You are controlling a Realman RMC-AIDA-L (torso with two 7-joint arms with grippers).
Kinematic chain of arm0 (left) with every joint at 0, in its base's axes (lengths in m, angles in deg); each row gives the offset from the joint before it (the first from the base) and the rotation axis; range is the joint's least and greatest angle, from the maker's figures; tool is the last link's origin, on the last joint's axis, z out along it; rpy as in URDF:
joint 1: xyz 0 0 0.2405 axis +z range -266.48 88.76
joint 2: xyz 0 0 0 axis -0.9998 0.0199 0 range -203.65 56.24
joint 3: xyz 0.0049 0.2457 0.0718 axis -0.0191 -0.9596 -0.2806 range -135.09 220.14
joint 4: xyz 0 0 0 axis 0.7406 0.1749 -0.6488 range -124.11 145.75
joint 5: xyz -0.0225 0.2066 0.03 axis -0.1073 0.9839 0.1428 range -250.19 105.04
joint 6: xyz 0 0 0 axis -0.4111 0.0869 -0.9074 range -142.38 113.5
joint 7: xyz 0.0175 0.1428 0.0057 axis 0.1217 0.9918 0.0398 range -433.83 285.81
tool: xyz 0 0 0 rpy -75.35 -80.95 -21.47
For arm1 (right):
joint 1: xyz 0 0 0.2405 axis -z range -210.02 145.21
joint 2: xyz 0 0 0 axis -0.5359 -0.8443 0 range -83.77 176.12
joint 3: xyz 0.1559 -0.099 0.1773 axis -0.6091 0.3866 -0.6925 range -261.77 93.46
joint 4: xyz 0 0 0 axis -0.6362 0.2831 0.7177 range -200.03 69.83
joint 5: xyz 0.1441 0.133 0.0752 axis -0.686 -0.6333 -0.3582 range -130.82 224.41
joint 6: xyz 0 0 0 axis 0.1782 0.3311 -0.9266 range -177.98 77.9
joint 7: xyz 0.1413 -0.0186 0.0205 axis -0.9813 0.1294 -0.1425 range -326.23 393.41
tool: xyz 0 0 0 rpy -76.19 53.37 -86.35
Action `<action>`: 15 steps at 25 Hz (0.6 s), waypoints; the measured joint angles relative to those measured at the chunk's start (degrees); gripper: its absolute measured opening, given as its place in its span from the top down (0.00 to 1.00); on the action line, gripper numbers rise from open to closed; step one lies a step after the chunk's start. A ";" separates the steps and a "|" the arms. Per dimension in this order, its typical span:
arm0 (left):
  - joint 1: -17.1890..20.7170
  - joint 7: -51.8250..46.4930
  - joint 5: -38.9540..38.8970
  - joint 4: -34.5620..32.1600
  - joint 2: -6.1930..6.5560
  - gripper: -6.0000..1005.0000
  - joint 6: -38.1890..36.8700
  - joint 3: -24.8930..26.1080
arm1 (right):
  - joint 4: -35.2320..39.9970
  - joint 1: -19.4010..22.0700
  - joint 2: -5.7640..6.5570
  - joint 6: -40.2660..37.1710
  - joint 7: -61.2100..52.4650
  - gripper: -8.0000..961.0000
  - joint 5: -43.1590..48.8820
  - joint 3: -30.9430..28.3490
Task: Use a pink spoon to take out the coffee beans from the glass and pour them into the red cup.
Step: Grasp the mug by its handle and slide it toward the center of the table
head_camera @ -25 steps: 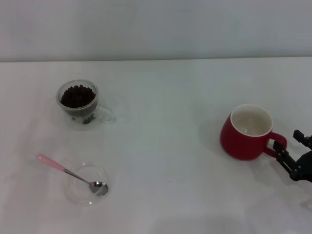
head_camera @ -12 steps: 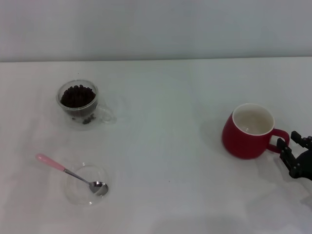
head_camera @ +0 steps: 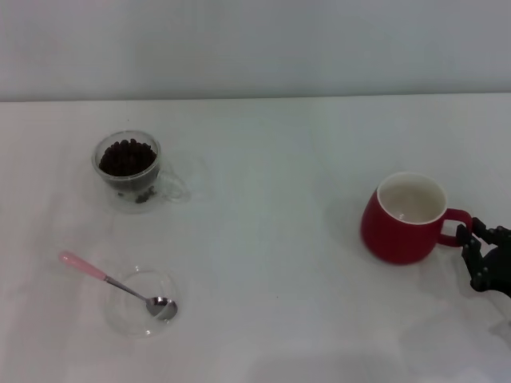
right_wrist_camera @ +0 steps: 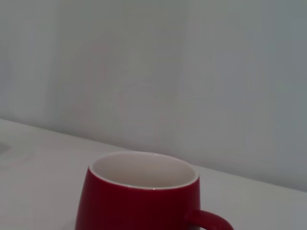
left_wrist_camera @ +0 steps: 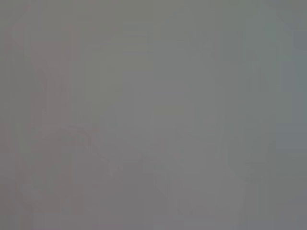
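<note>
The red cup [head_camera: 402,222] stands upright at the right of the white table, its white inside empty and its handle pointing right. My right gripper [head_camera: 477,246] is right at the handle's outer end, at the picture's right edge. The right wrist view shows the red cup [right_wrist_camera: 139,201] close up. The glass [head_camera: 128,166] with the coffee beans [head_camera: 127,156] stands at the far left. The pink spoon [head_camera: 112,281] lies at the near left, its bowl resting in a shallow clear dish [head_camera: 128,315]. My left gripper is out of view; its wrist view shows only blank grey.
A few loose beans lie inside the glass's lower wall [head_camera: 142,196]. The white table [head_camera: 271,239] runs back to a pale wall. Nothing stands between the glass and the red cup.
The red cup has turned a little, its handle swinging from the near right to straight right. My right gripper has moved slightly right and away along with the handle.
</note>
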 joint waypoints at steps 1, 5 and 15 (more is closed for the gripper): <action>0.01 0.00 -0.03 0.00 0.00 0.30 0.00 0.00 | 0.01 -0.12 0.01 0.00 0.00 0.80 0.01 0.21; 0.01 0.00 -0.13 0.00 0.00 0.30 0.05 0.00 | 0.83 -0.71 0.05 0.00 -0.13 0.82 0.07 2.18; -0.31 0.17 -0.22 0.00 0.10 0.30 0.16 0.03 | 4.54 -0.93 -0.06 0.41 -1.19 0.82 -0.30 9.63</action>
